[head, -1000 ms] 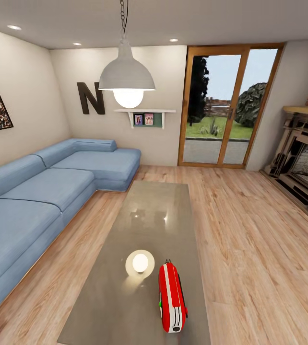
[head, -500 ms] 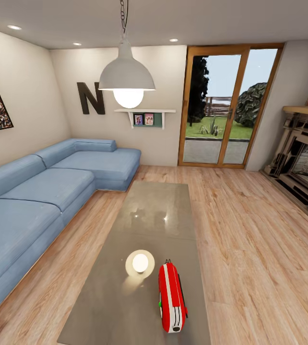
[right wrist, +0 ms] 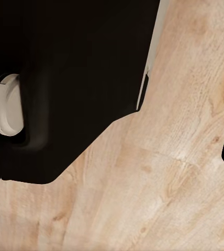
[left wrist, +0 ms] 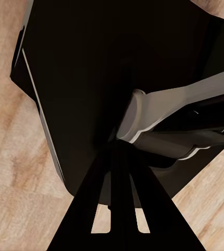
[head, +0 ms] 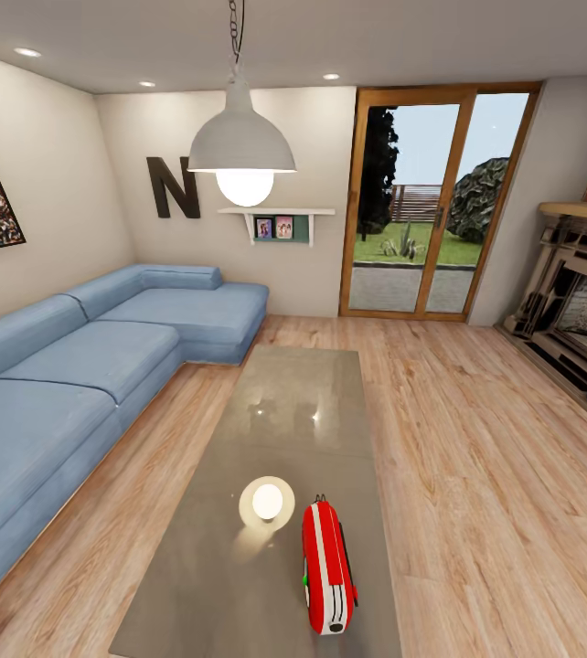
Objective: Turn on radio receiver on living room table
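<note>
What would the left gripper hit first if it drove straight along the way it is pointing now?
Probably the robot's own dark base, which sits straight ahead of the left gripper in the left wrist view, with the wood floor beyond its edges. Depth is unclear, so this is a guess.

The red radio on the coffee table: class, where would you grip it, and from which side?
Grip the radio receiver across its narrow red body, coming from above. It stands on edge near the table's near end, thin side up, so the jaws can probably straddle it.
</note>
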You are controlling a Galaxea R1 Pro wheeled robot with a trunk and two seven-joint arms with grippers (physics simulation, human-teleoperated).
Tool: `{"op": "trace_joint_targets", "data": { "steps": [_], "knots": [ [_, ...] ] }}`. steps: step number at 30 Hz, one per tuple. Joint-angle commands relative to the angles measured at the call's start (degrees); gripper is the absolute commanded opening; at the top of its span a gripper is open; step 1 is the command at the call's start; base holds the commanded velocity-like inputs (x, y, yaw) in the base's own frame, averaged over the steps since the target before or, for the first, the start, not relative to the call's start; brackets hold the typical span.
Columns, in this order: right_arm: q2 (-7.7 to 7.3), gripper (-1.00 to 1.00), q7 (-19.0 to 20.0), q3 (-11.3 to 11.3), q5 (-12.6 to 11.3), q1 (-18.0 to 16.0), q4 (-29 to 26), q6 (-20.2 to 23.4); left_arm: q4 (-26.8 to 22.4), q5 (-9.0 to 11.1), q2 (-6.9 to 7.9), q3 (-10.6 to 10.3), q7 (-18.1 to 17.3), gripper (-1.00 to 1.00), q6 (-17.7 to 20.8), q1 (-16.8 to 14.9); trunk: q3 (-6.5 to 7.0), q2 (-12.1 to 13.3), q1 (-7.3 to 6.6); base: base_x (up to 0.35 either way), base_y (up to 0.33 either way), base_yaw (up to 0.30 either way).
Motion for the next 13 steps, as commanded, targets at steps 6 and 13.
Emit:
{"op": "trace_joint_targets", "data": {
  "steps": [6, 13],
  "knots": [
    [-0.01, 1.0, 0.0, 0.0, 0.0, 0.0, 0.0, 0.0, 0.0, 0.0, 0.0, 0.0, 0.0, -1.0, 0.0, 0.0, 0.0, 0.0, 0.0, 0.0, 0.0, 0.0],
    [0.01, 1.0, 0.0, 0.0, 0.0, 0.0, 0.0, 0.0, 0.0, 0.0, 0.0, 0.0, 0.0, -1.0, 0.0, 0.0, 0.0, 0.0, 0.0, 0.0, 0.0, 0.0]
  ]
}}
